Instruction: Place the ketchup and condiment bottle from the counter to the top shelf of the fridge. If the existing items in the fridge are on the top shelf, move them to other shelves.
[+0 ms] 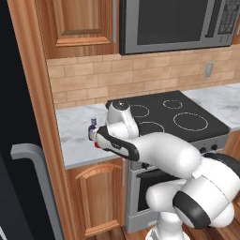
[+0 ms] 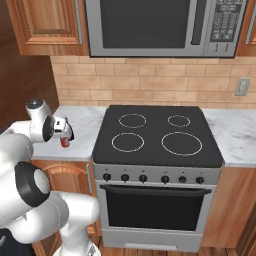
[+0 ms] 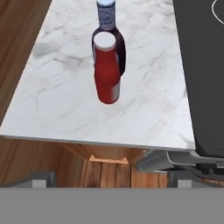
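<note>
I am hovering over the tabletop [image 3: 65, 87], looking down at the 2 bottles I have to move. My jaws [image 3: 107, 175] are standing wide open with nothing between them, and they are not touching either bottle yet.

The ketchup [image 3: 106, 72], red with a white cap, is standing upright near the middle of the tabletop. The condiment bottle [image 3: 107, 26], dark with a pale cap and blue-white label, is standing upright just beside the ketchup, on its far side from me, so close that I cannot tell whether the 2 are touching. Both are sitting to the left of the stovetop [image 3: 203, 74], which borders the tabletop on the right in my hand view.

From the left base view, my hand is blocking most of the bottles; only the condiment bottle's top and a bit of red are peeking out by the wrist. The fridge [image 1: 18, 140] is standing at the left of the tabletop, and in these views I am seeing only its black outer face and grey handle [image 1: 35, 173], so I cannot tell what is lying on its shelves.

I am judging the task as barely begun: 0 of the 2 bottles are in the fridge, and no grasp is made. What is remaining is gripping the ketchup, carrying it to the top shelf, repeating that for the condiment bottle, and checking the top shelf for a can or other things needing a lower shelf.
</note>
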Controlling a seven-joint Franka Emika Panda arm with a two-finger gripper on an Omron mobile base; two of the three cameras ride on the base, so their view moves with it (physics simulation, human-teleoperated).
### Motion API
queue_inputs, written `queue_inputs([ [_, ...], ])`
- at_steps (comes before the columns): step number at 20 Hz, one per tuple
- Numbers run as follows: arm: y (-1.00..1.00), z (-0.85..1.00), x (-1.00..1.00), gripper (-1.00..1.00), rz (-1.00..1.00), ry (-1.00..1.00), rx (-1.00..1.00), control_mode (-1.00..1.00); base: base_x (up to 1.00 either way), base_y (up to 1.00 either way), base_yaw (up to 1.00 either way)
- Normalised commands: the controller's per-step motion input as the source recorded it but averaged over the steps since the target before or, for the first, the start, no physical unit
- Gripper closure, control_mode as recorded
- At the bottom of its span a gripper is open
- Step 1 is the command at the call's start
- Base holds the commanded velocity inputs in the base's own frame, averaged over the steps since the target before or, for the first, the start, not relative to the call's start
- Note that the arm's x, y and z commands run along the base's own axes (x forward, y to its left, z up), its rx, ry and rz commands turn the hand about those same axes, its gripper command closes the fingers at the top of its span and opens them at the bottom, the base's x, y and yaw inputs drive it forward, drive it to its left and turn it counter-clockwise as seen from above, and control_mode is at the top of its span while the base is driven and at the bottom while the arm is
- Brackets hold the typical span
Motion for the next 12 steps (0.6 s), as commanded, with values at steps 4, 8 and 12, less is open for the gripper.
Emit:
queue_inputs([
  [4, 0.00, -0.12, 0.27, -1.00, 0.00, 0.00, 0.00, -1.00, 0.00, 0.00, 0.00],
  [8, 0.09, -0.08, 0.21, -1.00, 0.00, -0.04, 0.00, -1.00, 0.00, 0.00, 0.00],
  [12, 0.09, -0.05, 0.21, -1.00, 0.00, -0.06, 0.00, -1.00, 0.00, 0.00, 0.00],
])
